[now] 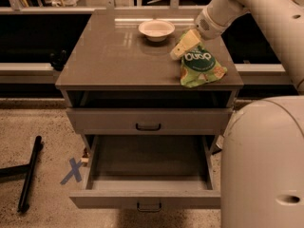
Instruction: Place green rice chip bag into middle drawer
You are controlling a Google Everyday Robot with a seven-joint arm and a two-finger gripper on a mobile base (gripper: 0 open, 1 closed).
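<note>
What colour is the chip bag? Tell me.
Bright green bag, teal logo; gripper at its top; camera view.

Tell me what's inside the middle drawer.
Only bare floor shows in the middle drawer; upper drawer hides its rear. The hand is by the green rice chip bag above.
</note>
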